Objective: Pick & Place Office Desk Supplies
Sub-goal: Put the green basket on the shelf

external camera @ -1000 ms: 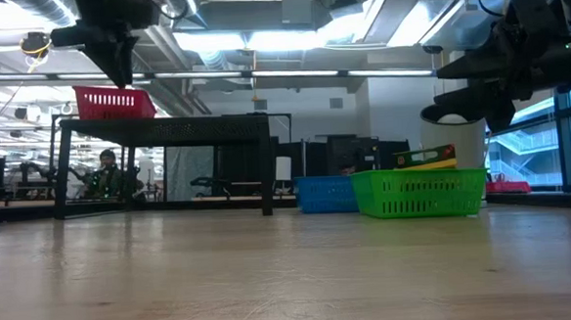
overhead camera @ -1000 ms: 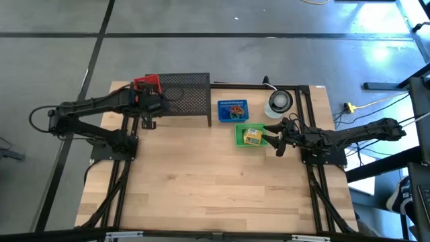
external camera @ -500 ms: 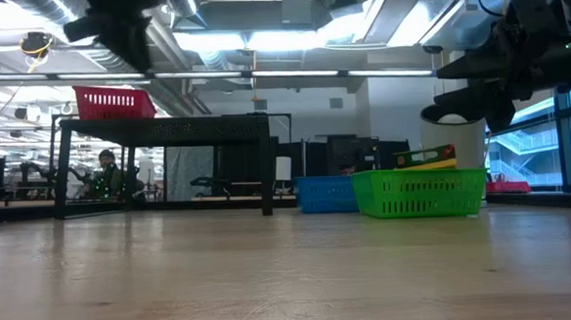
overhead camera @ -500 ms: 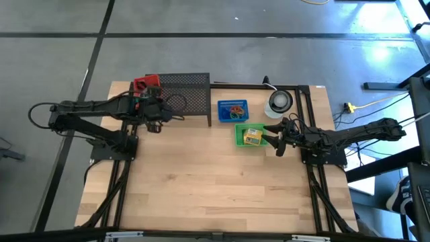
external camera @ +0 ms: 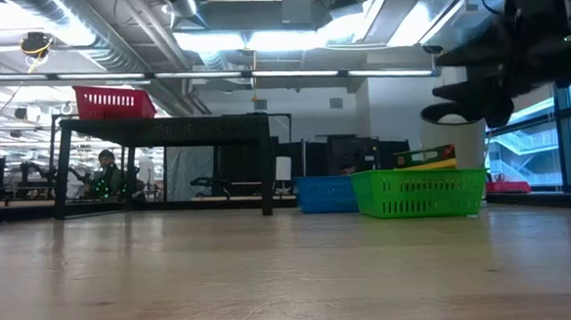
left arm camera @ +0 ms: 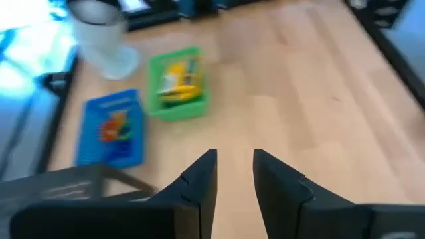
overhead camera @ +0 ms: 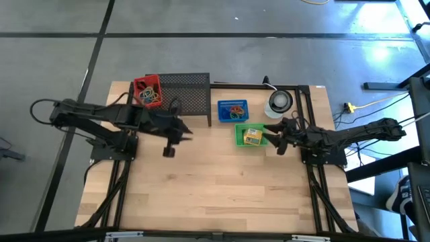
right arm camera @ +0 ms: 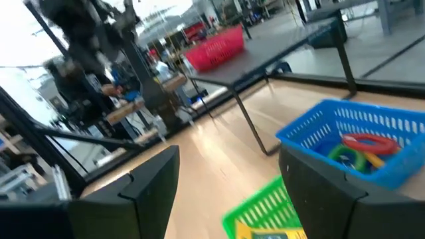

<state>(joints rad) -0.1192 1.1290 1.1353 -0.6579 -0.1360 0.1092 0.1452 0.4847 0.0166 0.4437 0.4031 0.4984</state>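
my left claw [overhead camera: 176,136] hangs over bare table [overhead camera: 222,188], just off the front edge of the black shelf [overhead camera: 185,91]. its two fingers [left arm camera: 202,182] stand apart with a narrow gap between them; nothing sits in the gap, so this claw is released and empty. ahead of it, seen past the fingers, lie the green basket [left arm camera: 176,106] and the blue basket [left arm camera: 113,149], with the pale round disc [left arm camera: 103,40] beyond them.

my right claw [overhead camera: 272,133] hovers above the table at the green basket's [overhead camera: 250,136] near side, well above its rim in the low view [external camera: 458,97]. its fingers [right arm camera: 149,182] are spread wide and grasp nothing.

location of supplies:
- red basket [overhead camera: 148,92]: on top of the shelf, at its end nearest my left arm's base, behind my left claw. it holds tan rubber bands [overhead camera: 149,96] and a few coloured loops.
- blue basket [overhead camera: 232,111]: on the table between shelf and disc, just ahead of my right claw. it holds coloured loops [right arm camera: 362,149], red, green and orange.
- green basket: touching or just beside the blue one, directly under the reach of my right claw. it holds a yellow box [overhead camera: 252,136].

the disc [overhead camera: 279,101] stands beyond my right claw, near the table's back edge.
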